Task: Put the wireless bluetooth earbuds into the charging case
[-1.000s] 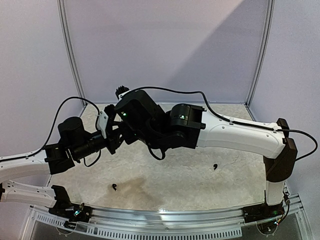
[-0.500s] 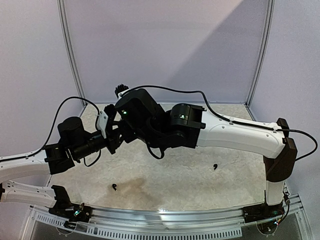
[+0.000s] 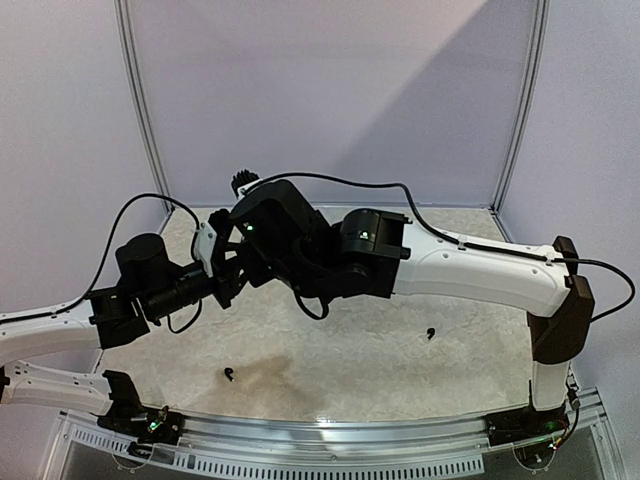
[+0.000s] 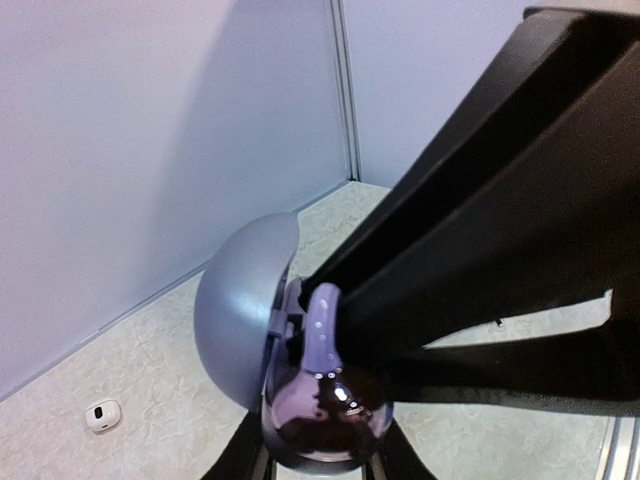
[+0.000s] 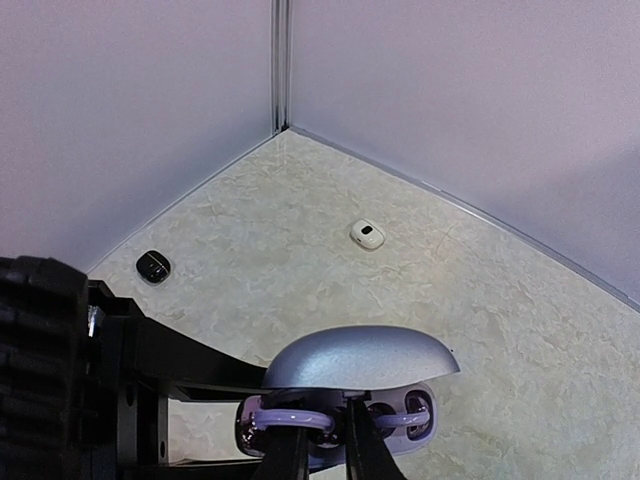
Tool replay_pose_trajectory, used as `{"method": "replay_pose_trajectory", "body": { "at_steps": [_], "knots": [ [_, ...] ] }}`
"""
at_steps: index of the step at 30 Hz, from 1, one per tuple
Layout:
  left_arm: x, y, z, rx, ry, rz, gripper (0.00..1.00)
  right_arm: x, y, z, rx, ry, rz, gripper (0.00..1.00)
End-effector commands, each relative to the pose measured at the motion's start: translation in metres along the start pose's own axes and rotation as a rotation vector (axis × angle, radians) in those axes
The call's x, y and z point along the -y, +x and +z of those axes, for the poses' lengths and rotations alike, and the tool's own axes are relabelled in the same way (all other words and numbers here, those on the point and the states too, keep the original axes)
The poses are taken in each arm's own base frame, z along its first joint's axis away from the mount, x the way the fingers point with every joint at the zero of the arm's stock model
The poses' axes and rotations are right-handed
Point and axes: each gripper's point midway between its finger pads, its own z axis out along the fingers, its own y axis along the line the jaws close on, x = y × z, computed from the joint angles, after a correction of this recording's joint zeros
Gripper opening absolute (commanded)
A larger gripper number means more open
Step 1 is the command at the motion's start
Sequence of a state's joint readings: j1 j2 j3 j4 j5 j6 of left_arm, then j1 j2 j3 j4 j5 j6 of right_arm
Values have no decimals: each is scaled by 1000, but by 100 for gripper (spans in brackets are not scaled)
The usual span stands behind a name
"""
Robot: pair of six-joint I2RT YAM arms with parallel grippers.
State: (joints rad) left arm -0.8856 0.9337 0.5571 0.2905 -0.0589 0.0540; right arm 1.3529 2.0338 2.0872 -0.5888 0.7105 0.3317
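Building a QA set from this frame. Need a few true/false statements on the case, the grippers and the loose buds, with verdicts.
1. The case lid is shut. False: the charging case has its grey lid swung open.
2. The left gripper is shut on the charging case. True.
3. Both grippers rest on the table. False: the left gripper and the right gripper meet in the air above the table.
4. In the top view two black earbuds lie loose on the table. True: one black earbud near the left arm, a second black earbud further right.
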Motion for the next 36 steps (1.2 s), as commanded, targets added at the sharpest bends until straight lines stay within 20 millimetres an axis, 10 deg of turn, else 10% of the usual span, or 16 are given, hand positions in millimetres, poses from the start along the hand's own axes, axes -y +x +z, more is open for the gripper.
{"method": "replay_pose_trajectory", "body": {
  "at_steps": [1, 13, 36],
  "knots": [
    [5, -16, -2, 51, 17, 9, 0, 18, -14, -12, 26, 40, 35, 2],
    [5, -14, -3, 48, 17, 6, 0, 17, -37, -27, 97, -25, 101, 2],
    [8, -17, -2, 61, 34, 13, 0, 6, 14, 6, -32, 4, -8, 4]
  ]
}}
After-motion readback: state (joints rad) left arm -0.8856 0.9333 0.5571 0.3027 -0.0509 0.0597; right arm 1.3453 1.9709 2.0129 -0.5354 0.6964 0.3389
